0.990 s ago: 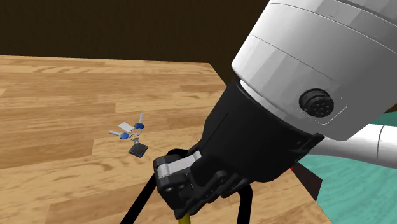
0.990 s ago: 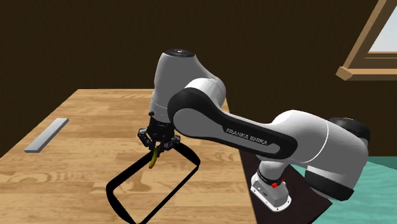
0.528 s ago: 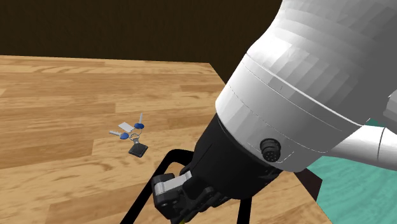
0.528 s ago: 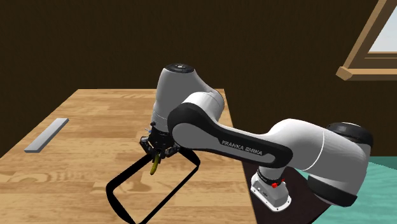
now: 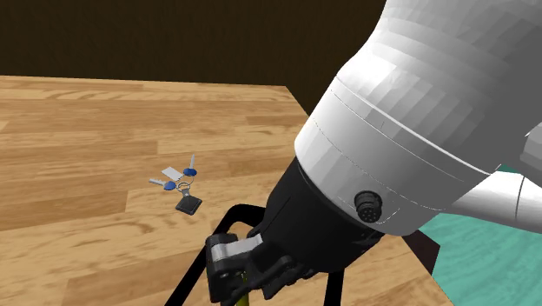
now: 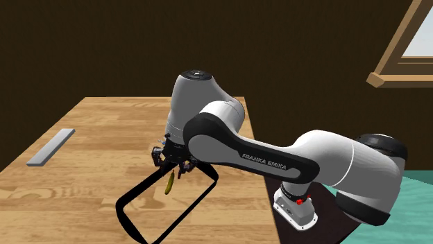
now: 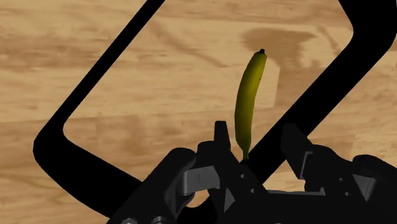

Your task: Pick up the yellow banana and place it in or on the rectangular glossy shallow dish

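Closely, parted gripper (image 7: 255, 129) flanks loose banana (image 7: 249, 94).

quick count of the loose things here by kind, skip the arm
yellow banana: 1
black-rimmed rectangular dish: 1
blue-headed key bunch with black fob: 1
flat grey bar: 1
total: 4

One piece of writing to call here, and it's on the arm (image 6: 326, 156). In the second exterior view, the brand lettering (image 6: 264, 161) reads "FRANKA EMIKA". It's in small pale capitals, two words on a single line, set on the black band of the long link. The line follows the slope of that link. The F sits at the end nearer the pincer (image 6: 173, 168), and the last A lies lower, toward the view's right, beside the white shell.
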Controlling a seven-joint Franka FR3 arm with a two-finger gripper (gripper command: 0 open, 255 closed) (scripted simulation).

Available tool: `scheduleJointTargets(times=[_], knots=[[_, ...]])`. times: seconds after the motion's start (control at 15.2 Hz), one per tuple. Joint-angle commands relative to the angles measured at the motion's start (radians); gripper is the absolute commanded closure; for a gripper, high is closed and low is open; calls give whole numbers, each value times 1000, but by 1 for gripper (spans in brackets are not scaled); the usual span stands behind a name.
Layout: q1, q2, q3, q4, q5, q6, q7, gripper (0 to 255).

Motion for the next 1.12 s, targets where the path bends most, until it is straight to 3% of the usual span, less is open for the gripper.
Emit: scheduleJointTargets(times=[0.0, 0.26, 0.53, 1.06], knots=[[0, 0, 0, 0, 0, 0, 0, 0], [0, 0, 0, 0, 0, 0, 0, 0], [5, 32, -73, 88, -51, -90, 24, 0], [5, 32, -73, 88, -51, -90, 24, 0]])
